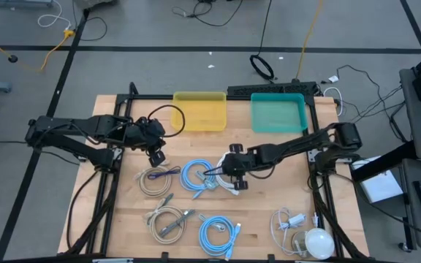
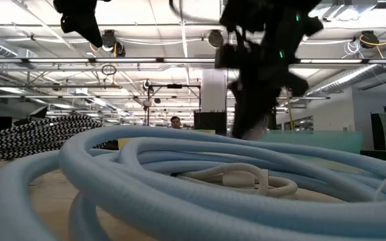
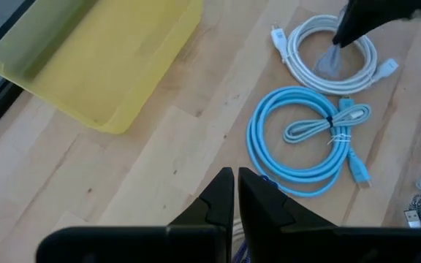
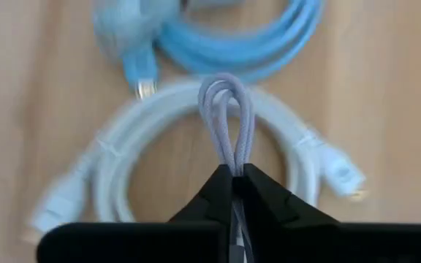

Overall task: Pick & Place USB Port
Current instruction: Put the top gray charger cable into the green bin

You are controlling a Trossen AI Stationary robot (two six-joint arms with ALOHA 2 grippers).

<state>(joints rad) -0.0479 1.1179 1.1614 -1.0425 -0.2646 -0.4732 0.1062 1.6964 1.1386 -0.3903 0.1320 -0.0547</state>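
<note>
No text, label, brand, number or sign can be read in any of the four views. The cables, the two bins and the tabletop (image 1: 269,219) show no print. Anything hanging in the room behind is too small and blurred to make out.

The white USB cable (image 4: 196,153) lies coiled flat on the wooden table, just beside the light-blue cable coil — its connector ends stick out at either side, and a loop of a separate thin grey cable is pinched above the coil.
</note>
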